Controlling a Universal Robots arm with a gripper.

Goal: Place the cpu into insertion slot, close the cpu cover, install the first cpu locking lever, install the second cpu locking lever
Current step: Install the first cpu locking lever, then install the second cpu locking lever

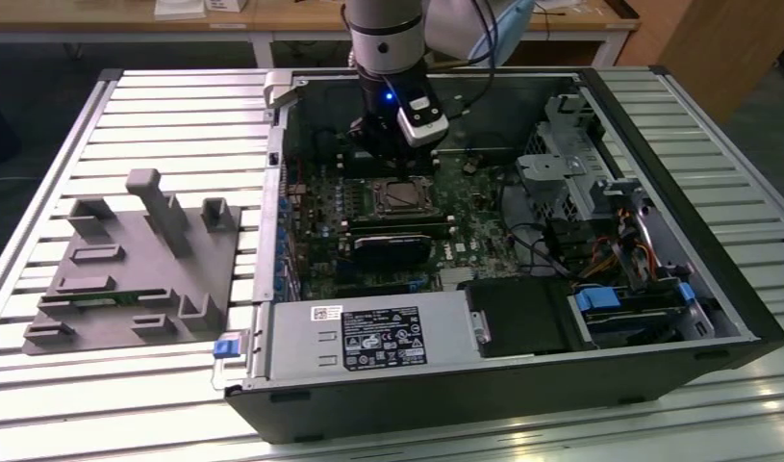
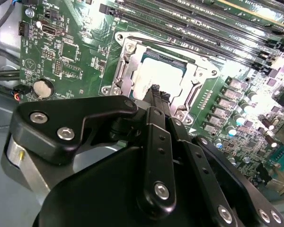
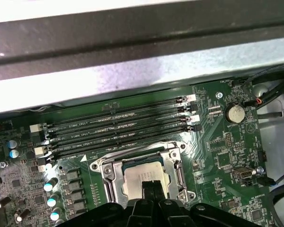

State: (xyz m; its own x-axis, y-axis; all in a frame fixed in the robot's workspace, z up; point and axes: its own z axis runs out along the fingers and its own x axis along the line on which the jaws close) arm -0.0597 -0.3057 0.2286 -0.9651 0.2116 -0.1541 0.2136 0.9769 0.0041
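Slatted metal forms the top of the desk (image 1: pixel 173 96), which carries an open black computer case (image 1: pixel 494 404) lying on its side and, toward the exterior view's left, a grey moulded fixture (image 1: pixel 135 269) with upright posts. Behind the desk runs a wooden bench with white legs.

Inside the case lies a green motherboard (image 2: pixel 61 52), and the arm reaches down into it from above, a blue light glowing on its wrist. Near the middle of the board sits the insertion slot (image 3: pixel 109 171), a square socket with a silvery metal rim. The cpu (image 3: pixel 137 177) lies flat inside it, its pale metal top facing up. The cpu cover (image 2: pixel 191 78), a thin silvery frame with a cut-out middle, lies down flat around the chip, so that the chip's top shows through the opening. A thin wire lever (image 2: pixel 180 47) runs along one edge of the socket.

The end effector (image 3: pixel 151 185) hangs directly over the cpu, its two black fingertips (image 2: pixel 157 92) pressed together side by side with no gap between them and nothing held; in both wrist views the tips sit right at the chip's top surface, though whether they touch it I cannot tell.

Four long black memory slots (image 3: pixel 118 125) run parallel just beside the socket, and a round coin battery (image 3: pixel 235 113) sits on the board well apart from it
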